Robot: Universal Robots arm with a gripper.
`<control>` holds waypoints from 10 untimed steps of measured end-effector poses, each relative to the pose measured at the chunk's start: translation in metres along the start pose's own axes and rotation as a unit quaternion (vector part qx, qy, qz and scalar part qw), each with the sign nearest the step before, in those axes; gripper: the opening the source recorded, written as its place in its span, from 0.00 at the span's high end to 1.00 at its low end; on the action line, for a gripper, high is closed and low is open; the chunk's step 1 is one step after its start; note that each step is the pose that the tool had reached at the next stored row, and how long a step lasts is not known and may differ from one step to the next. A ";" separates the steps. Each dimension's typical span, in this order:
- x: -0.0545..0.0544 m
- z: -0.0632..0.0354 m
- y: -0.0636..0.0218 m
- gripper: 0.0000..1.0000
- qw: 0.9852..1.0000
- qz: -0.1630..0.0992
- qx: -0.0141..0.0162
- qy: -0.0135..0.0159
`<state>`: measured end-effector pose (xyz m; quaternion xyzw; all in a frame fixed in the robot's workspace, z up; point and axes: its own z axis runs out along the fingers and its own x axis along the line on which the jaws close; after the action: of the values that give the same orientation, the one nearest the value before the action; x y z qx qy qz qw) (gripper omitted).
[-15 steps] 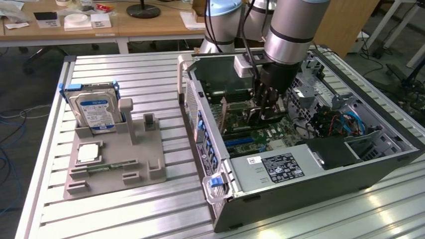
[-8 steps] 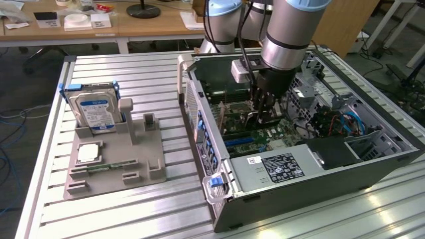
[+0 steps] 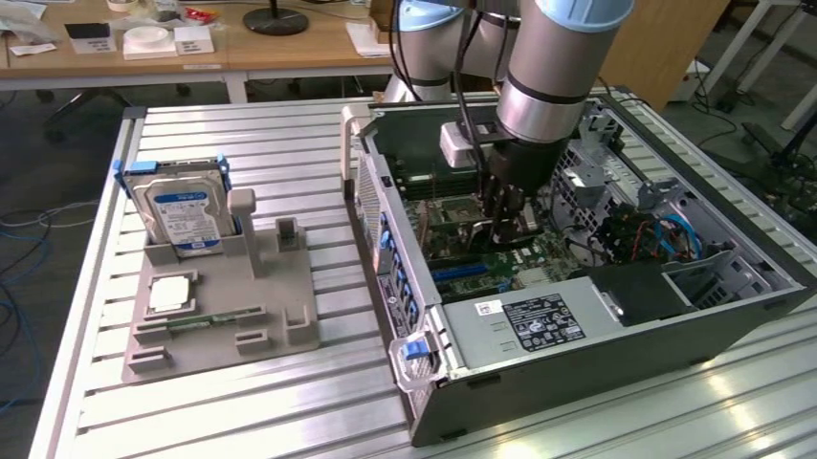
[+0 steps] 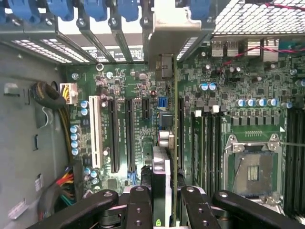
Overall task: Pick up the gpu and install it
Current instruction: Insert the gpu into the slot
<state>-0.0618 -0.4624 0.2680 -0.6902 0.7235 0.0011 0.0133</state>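
Observation:
My gripper (image 3: 502, 228) reaches down into the open computer case (image 3: 715, 316), over the green motherboard (image 3: 537, 253). In the wrist view the gripper (image 4: 164, 210) is shut on the gpu (image 4: 161, 179), which I see edge-on as a thin card running away from the black fingers (image 4: 138, 205). Its metal bracket (image 4: 167, 33) lies at the case's rear slot openings, among the blue clips (image 4: 131, 9). The card's edge lies along a long black expansion slot (image 4: 180, 124). Whether it sits in the slot I cannot tell.
A white slot (image 4: 95, 129) and further black slots (image 4: 114, 138) lie beside the card, with the CPU socket (image 4: 252, 171) on the other side. On the table a grey fixture (image 3: 287, 287) holds a hard drive (image 3: 187, 215), a chip (image 3: 170, 295) and a RAM stick (image 3: 210, 318).

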 end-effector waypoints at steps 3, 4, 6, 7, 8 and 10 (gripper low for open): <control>0.001 0.0049 0.0004 0.72 1.000 0.000 0.000 0.000; 0.001 0.0061 0.0009 0.72 1.000 0.000 0.000 0.000; 0.001 0.0079 0.0029 0.72 1.000 0.000 0.000 0.000; 0.001 0.0087 0.0040 0.72 1.000 0.000 0.000 0.000; 0.001 0.0095 0.0049 0.72 1.000 0.000 0.000 0.000; 0.001 0.0109 0.0059 0.72 1.000 0.000 0.000 0.000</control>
<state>-0.0676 -0.4633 0.2570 -0.6902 0.7235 0.0012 0.0132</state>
